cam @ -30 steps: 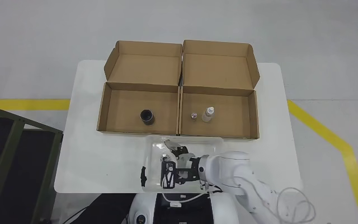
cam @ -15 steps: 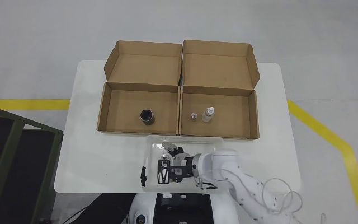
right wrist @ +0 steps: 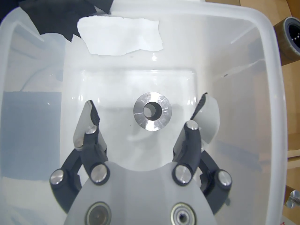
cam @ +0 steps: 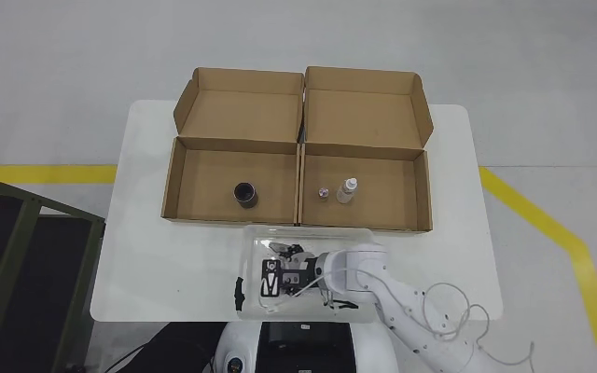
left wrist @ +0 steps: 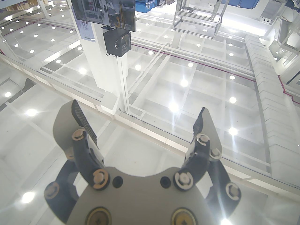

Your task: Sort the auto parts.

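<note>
Right gripper (right wrist: pixel 147 99) fingers are spread wide and hold nothing. They straddle a silver metal ring (right wrist: pixel 152 111) lying flat on the floor of the clear bin (right wrist: pixel 269 71) at the table's (cam: pixel 140 233) near edge. Left gripper (left wrist: pixel 139 107) is likewise wide and empty, aimed at the ceiling. Sorted so far: dark cylinder (cam: pixel 245 193) in the left box (cam: pixel 201 177); white piece (cam: pixel 347 189) and tiny part (cam: pixel 322 193) in the right box (cam: pixel 392 186). Judgement: the ring is not yet grasped and remains to be sorted.

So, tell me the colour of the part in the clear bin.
Shiny silver ring, best in the right wrist view.
</note>
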Motion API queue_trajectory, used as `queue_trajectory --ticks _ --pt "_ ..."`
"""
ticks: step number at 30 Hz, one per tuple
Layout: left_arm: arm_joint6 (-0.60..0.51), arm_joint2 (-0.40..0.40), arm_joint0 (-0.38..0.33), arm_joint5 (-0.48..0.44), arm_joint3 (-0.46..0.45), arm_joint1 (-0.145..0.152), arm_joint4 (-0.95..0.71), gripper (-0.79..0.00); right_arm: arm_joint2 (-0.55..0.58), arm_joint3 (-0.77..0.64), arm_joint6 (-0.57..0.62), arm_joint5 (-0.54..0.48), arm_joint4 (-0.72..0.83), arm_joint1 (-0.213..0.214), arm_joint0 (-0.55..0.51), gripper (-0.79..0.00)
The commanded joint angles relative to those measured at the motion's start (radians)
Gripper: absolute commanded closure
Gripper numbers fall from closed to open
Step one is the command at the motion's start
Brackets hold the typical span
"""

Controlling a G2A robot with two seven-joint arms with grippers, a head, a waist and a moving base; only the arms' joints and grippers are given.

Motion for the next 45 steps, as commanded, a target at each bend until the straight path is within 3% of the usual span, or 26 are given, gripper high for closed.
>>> queue_trajectory --ticks 1,10,13,15,17,30,45 --pt "0.0 0.0 0.0 0.0 0.0 0.0 0.0 -0.785 -0.002 0.004 -0.001 0.001 0.002 0.0 0.004 -0.397" --pt "0.0 0.0 0.0 0.0 0.0 0.0 0.0 -0.785 -0.004 0.013 -0.006 0.004 0.011 0.001 0.018 -0.308" --pt "0.0 0.0 0.0 0.0 0.0 0.0 0.0 -0.785 -0.003 0.009 -0.004 0.008 0.006 0.001 0.023 -0.237" --pt "0.0 0.0 0.0 0.0 0.0 0.0 0.0 -0.785 -0.001 0.006 -0.003 0.008 0.005 0.002 0.023 -0.154" --pt "0.0 0.0 0.0 0.0 0.0 0.0 0.0 -0.785 0.003 -0.002 -0.001 0.005 0.009 0.004 0.022 -0.003" --pt "0.0 0.0 0.0 0.0 0.0 0.0 0.0 -0.785 0.084 -0.203 0.049 -0.024 0.132 0.03 -0.029 0.0" --pt "0.0 0.0 0.0 0.0 0.0 0.0 0.0 -0.785 0.172 -0.318 -0.008 0.007 0.365 0.046 -0.035 0.0"
